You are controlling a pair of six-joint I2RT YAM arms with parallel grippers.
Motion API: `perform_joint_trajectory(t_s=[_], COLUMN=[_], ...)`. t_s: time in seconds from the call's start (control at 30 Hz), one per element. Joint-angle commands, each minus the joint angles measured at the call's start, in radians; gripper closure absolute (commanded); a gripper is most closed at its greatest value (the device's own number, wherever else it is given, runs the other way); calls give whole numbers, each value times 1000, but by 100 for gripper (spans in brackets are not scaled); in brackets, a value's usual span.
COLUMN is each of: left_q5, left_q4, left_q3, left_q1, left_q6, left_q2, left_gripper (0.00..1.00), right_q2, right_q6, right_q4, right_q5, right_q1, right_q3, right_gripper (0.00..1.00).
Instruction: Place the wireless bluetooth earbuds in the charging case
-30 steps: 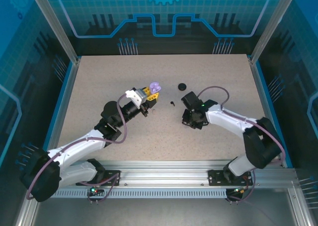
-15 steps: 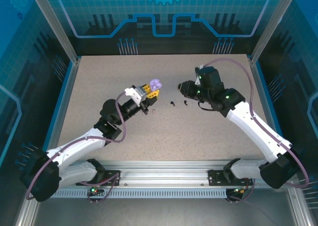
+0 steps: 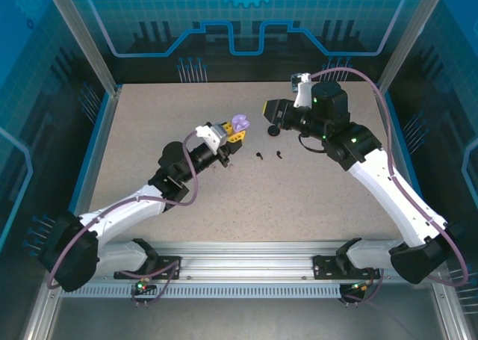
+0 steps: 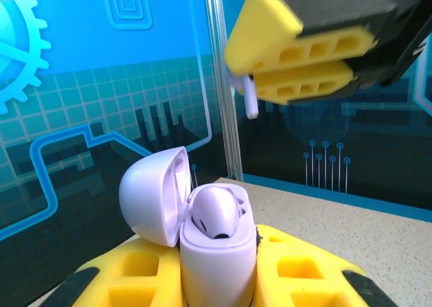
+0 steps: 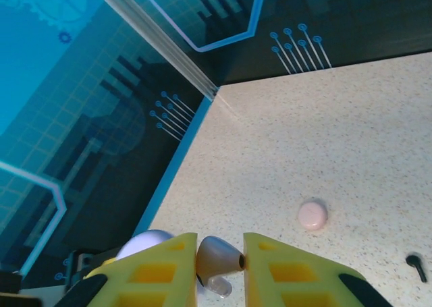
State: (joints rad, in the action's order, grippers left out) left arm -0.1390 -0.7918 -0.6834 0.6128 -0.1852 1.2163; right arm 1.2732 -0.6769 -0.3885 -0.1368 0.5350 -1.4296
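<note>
Left gripper point(image 3: 231, 134) pinches the open lilac case point(image 4: 214, 233), lower centre. Right gripper point(image 3: 269, 110) pinches an earbud point(image 4: 250, 101); best lowered stem-first, centred over the case mouth.

At 6 o'clock the right gripper point(image 5: 221, 247) pinches a tiny earbud point(image 5: 217, 260). At 4 o'clock a pink disc point(image 5: 312, 214) lies on the table point(image 5: 351, 138), a black earbud point(image 5: 416, 265) beyond it

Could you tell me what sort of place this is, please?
Probably a lab robot cell: a speckled table fenced by aluminium posts and blue printed panels, with left arm and right arm bolted to a rail.
</note>
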Motion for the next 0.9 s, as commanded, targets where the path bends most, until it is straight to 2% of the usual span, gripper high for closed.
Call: perform_joint_trajectory(t_s=[0.0, 0.23, 0.87], left_q5=[-25, -28, -22], left_q4=[-43, -40, -26], left_q3=[-39, -57, -77], left_q1=[7, 13, 25], left_q6=[3, 6, -8], left_q2=[20, 38, 45], left_gripper=[100, 100, 100], right_q2=[-22, -29, -11], right_q6=[34, 107, 95], right_q4=[94, 163, 195], right_q5=[-70, -96, -121], right_q1=[6, 53, 72], right_q3=[14, 64, 133], right_gripper=[78, 78, 79])
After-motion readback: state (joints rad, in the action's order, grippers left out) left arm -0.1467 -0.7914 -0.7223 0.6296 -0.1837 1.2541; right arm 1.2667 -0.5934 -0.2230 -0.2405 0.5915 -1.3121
